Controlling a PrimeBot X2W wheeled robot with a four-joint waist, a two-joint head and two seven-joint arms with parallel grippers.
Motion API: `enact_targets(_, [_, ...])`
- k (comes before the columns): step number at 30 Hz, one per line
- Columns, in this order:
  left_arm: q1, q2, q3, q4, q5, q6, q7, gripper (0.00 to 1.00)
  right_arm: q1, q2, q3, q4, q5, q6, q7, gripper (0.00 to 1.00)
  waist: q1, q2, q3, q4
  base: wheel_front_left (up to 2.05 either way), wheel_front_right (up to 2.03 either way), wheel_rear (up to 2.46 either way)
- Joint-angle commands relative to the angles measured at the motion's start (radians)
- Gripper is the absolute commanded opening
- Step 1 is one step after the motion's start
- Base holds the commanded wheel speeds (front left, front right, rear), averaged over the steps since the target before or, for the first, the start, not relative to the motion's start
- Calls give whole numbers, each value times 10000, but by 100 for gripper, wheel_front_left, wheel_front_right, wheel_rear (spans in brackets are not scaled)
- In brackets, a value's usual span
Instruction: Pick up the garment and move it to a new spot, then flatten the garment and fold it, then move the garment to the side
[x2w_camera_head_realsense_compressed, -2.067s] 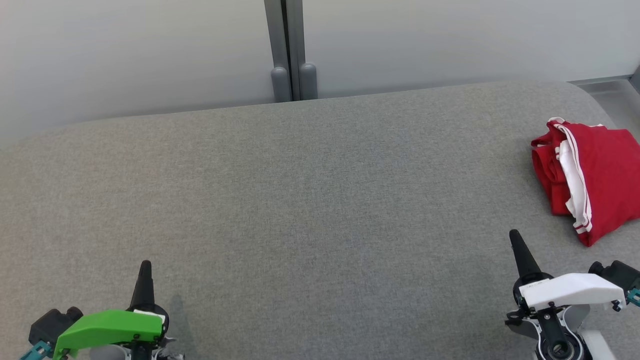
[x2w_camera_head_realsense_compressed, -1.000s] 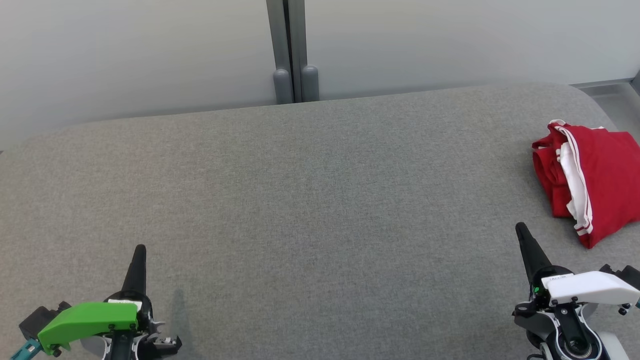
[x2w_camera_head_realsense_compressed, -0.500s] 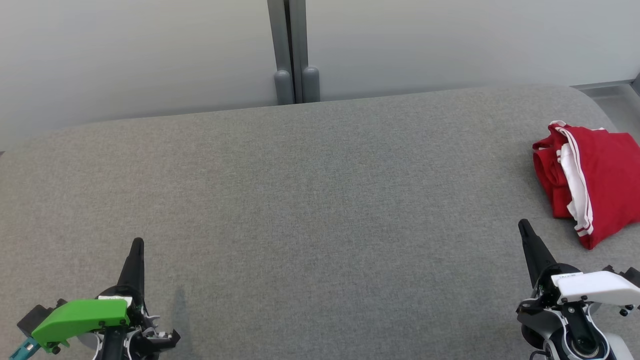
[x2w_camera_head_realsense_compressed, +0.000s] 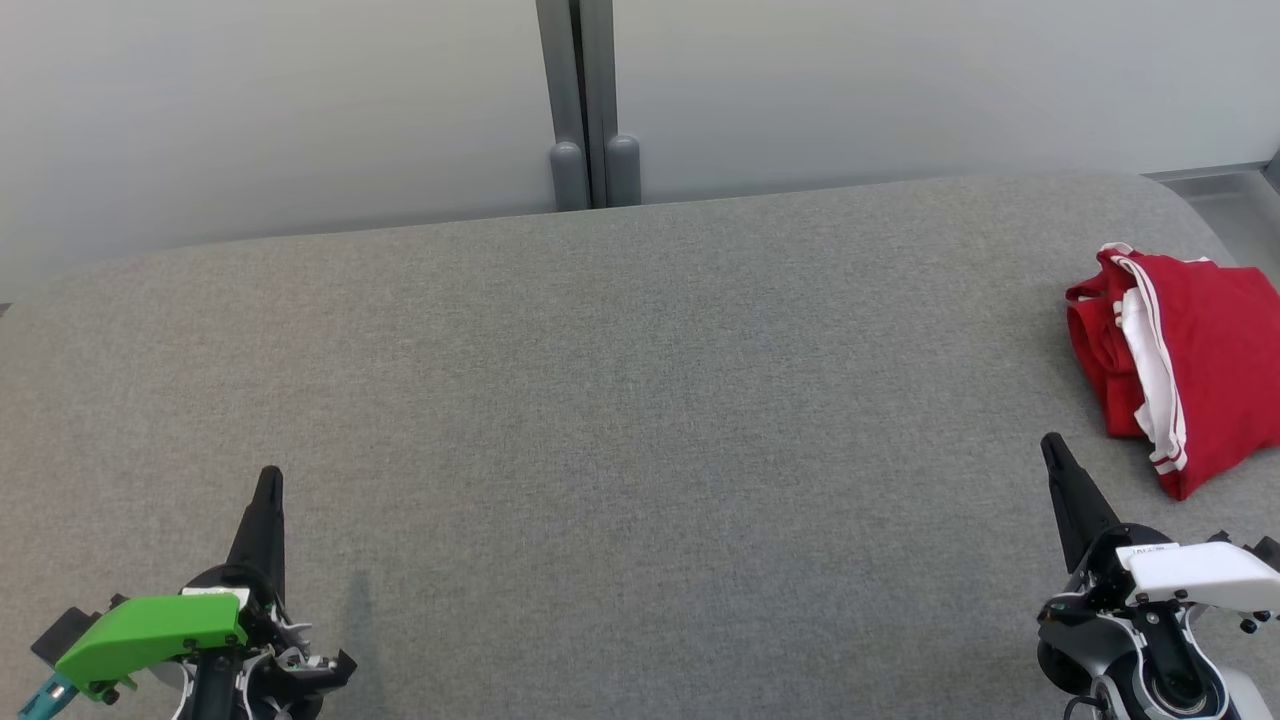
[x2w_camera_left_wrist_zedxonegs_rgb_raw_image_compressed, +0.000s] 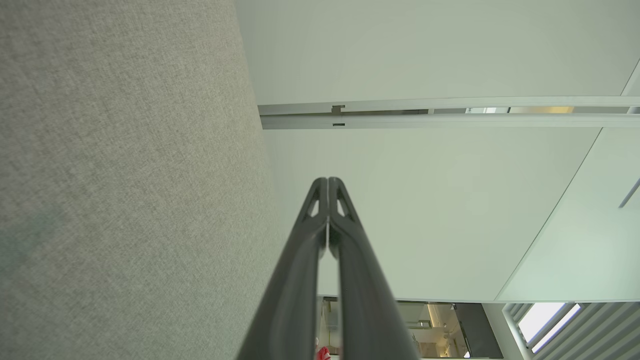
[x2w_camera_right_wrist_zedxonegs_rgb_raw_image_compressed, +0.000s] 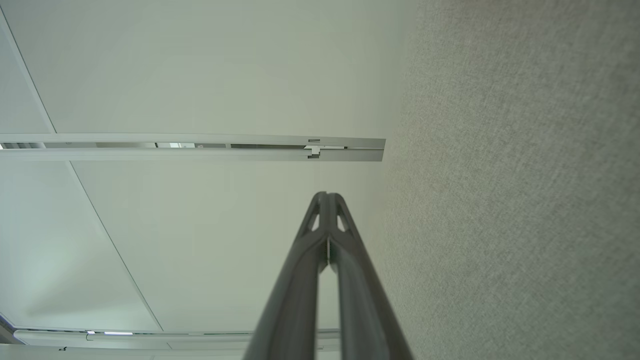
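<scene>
Garment (x2w_camera_head_realsense_compressed: 1200, 360) sits folded just fwd-right of R gripper (x2w_camera_head_realsense_compressed: 1049, 444), far from L gripper (x2w_camera_head_realsense_compressed: 269, 474); both pinched together, empty.

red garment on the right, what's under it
The red garment lies folded on the grey fabric surface. Whatever is directly beneath it is covered by the cloth.

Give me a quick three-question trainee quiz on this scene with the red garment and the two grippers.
1. True or false: the red garment lies folded near the right end of the grey padded surface.
2. The right gripper is: A) shut on the garment, B) shut and holding nothing, C) wide open.
3. Which is nearer the garment, the left gripper or the right one?

Key: 1 true. 2 B. 3 the right one.
</scene>
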Motion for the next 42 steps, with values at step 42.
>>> enact_targets(42, [-144,69,23,-28,-34,-53,33,0,107,-54,-20,-42,31,-9,23,0,0,0,0,0,0,0,0])
